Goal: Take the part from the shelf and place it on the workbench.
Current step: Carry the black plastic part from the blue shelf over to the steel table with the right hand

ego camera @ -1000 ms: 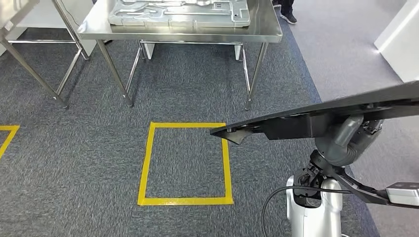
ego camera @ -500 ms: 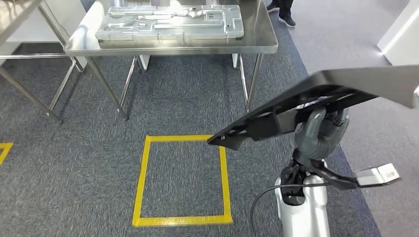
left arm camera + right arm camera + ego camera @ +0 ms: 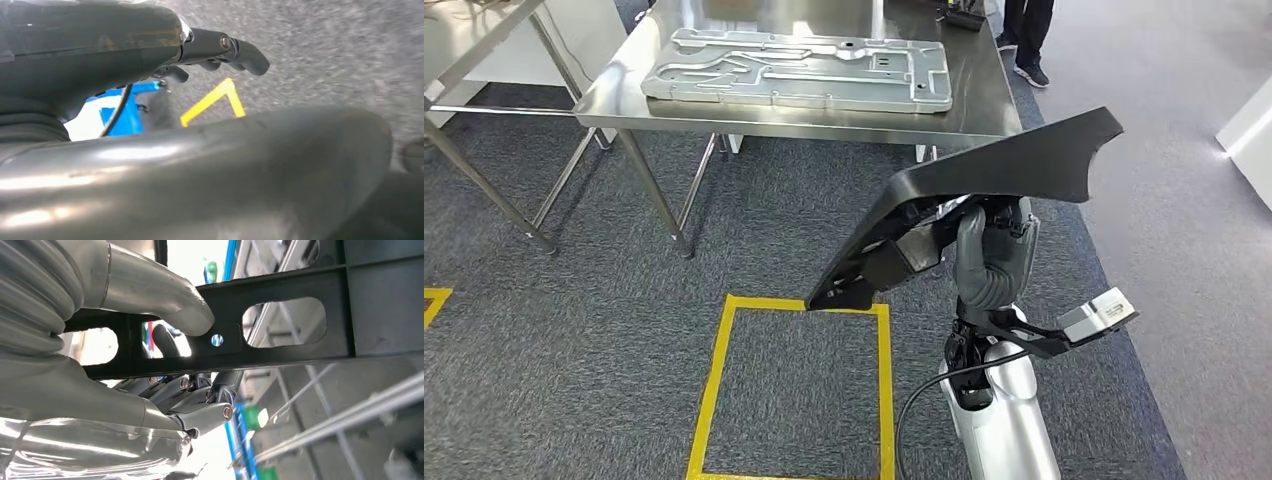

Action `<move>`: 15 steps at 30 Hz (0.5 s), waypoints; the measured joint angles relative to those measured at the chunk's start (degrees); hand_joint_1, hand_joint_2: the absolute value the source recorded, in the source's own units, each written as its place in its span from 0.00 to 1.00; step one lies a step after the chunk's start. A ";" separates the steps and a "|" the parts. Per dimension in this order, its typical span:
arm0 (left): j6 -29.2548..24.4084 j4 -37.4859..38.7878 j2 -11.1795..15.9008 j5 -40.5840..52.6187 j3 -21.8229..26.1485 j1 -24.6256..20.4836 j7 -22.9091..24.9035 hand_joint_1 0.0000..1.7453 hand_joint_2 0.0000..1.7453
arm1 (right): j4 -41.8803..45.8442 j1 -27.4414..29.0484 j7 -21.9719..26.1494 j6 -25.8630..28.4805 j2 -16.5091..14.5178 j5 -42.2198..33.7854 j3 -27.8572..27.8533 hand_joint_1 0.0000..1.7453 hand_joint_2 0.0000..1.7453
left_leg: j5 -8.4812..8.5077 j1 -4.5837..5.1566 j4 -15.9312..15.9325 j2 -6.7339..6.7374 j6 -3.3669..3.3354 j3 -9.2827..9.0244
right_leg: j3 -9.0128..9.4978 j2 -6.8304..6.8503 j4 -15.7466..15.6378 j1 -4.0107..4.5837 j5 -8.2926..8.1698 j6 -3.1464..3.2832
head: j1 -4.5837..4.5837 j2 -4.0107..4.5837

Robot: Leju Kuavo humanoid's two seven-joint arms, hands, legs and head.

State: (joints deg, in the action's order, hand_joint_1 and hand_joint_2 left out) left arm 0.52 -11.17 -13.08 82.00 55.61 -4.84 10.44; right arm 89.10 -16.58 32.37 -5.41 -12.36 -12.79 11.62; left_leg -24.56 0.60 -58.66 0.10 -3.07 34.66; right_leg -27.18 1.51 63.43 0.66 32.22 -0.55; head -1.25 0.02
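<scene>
A large black panel part (image 3: 1009, 160) is held up in the head view, tilted, its ribbed underside facing me. My right hand (image 3: 992, 255) grips it from below, just short of the steel workbench (image 3: 969, 105). In the right wrist view the thumb (image 3: 170, 297) presses on the part's slotted black frame (image 3: 285, 342), with the fingers (image 3: 200, 390) curled behind it. My left hand (image 3: 220, 47) hangs over the carpet with its dark fingers stretched out and nothing in them.
A grey cast metal plate (image 3: 799, 70) covers much of the workbench top. A person's legs (image 3: 1029, 30) stand behind the bench's far right corner. A second steel table (image 3: 464, 45) is at the left. A yellow tape square (image 3: 724, 385) marks the carpet.
The whole view has shifted, so the camera has moved and the workbench shows nearer. The black part has swung from the right edge towards the middle and now tilts up more steeply.
</scene>
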 joint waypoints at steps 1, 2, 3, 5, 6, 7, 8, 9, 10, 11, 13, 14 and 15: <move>-0.15 0.00 -0.28 -0.03 0.01 -0.08 -0.47 0.00 0.00 | 0.03 -0.30 -0.20 0.03 0.24 -0.04 0.46 1.00 1.00 | -0.24 -0.05 0.05 -0.44 -0.15 -0.29 | -2.08 -0.51 3.09 -0.22 1.12 -0.38 | 0.00 0.00; -0.36 0.00 -0.50 -0.07 0.03 -0.17 -1.05 0.00 0.00 | -0.02 -0.66 -0.33 0.11 0.53 -0.15 0.88 1.00 1.00 | -0.51 -0.08 0.05 -0.92 -0.25 -0.46 | -4.65 -0.88 6.25 -0.43 2.74 -0.68 | -0.01 0.00; -0.61 0.00 -0.68 -0.10 0.05 -0.22 -1.66 0.00 0.00 | -0.34 -1.08 -0.38 0.37 0.84 -0.42 1.31 1.00 1.00 | -0.85 -0.09 0.04 -1.38 -0.29 -0.69 | -7.17 -1.04 8.79 -0.62 4.53 -0.91 | -0.01 0.00; -0.96 0.00 -0.84 -0.14 0.09 -0.18 -2.37 0.00 0.00 | -1.82 -2.18 0.31 1.07 1.31 -1.58 2.07 1.00 1.00 | -1.74 -0.08 0.04 -2.06 -0.23 -1.65 | -10.06 -1.13 9.20 -0.76 5.73 -0.91 | 0.00 0.00; -1.06 0.00 -0.86 -0.16 0.12 -0.14 -2.43 0.00 0.00 | -2.89 -2.80 1.05 1.34 1.49 -2.40 2.43 1.00 1.00 | -2.27 -0.04 0.05 -2.29 -0.17 -2.38 | -10.25 -1.20 6.84 -0.69 4.24 -0.68 | 0.00 0.00; -1.10 0.00 -0.85 -0.19 0.17 -0.10 -2.36 0.00 0.00 | -3.95 -3.34 1.88 1.43 1.65 -3.20 2.73 1.00 1.00 | -2.79 0.01 0.09 -2.46 -0.11 -3.04 | -9.80 -1.31 3.28 -0.52 1.36 -0.21 | 0.00 0.00; -1.10 0.04 -0.87 -0.20 0.24 -0.08 -2.24 0.00 0.00 | -4.95 -3.75 2.64 1.43 1.81 -3.89 3.00 1.00 1.00 | -3.29 0.05 0.11 -2.54 0.01 -3.74 | -9.24 -1.58 0.05 -0.25 -2.03 0.33 | -0.03 0.00; -1.09 0.09 -0.88 -0.21 0.32 -0.09 -2.11 0.00 0.00 | -5.80 -4.10 3.17 1.41 1.94 -4.35 3.24 1.00 1.00 | -3.72 0.05 0.21 -2.67 0.23 -4.22 | -8.74 -1.92 -2.54 0.07 -4.63 0.86 | 0.05 0.00; -1.07 0.13 -0.88 -0.22 0.40 -0.13 -1.96 0.00 0.00 | -6.48 -4.42 3.51 1.39 2.05 -4.63 3.44 1.00 1.00 | -4.08 0.00 0.46 -2.77 0.53 -4.58 | -8.35 -2.21 -4.07 0.33 -6.35 1.33 | 0.12 0.00; -1.06 0.18 -0.86 -0.22 0.46 -0.17 -1.73 0.00 0.00 | -7.01 -4.73 3.72 1.38 2.12 -4.81 3.60 1.00 1.00 | -4.15 0.00 0.41 -2.85 0.85 -4.99 | -8.08 -2.47 -4.75 0.50 -6.97 1.65 | 0.19 0.00; -1.04 0.17 -0.65 -0.21 0.58 -0.28 -0.80 0.00 0.00 | -7.70 -5.45 4.06 1.39 2.18 -5.01 3.93 1.00 1.00 | -3.96 0.12 -0.17 -2.74 1.44 -5.40 | -6.76 -2.46 -5.93 0.27 -6.92 2.19 | 0.27 -0.01; -1.01 0.16 -0.53 -0.21 0.63 -0.30 -0.30 0.00 0.00 | -7.93 -5.76 4.21 1.41 2.19 -5.08 4.08 1.00 1.00 | -3.96 0.22 -1.43 -2.40 1.68 -5.19 | -5.95 -2.35 -6.40 0.03 -6.79 2.44 | 0.26 -0.01; -0.96 0.16 -0.41 -0.21 0.67 -0.34 0.16 0.00 0.00 | -8.14 -6.06 4.33 1.42 2.20 -5.13 4.25 1.00 1.00 | -4.44 0.22 -3.32 -2.00 2.01 -4.26 | -5.13 -2.20 -6.67 -0.20 -6.54 2.61 | 0.25 -0.02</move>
State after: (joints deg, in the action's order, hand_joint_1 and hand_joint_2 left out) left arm -0.44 -11.01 -13.49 81.79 56.28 -5.18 10.60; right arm 80.96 -22.64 36.70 -3.99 -10.16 -17.92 15.87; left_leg -29.00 0.81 -61.98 -1.89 -1.06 30.39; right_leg -32.32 -0.68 56.76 0.46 25.68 2.07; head -1.00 0.01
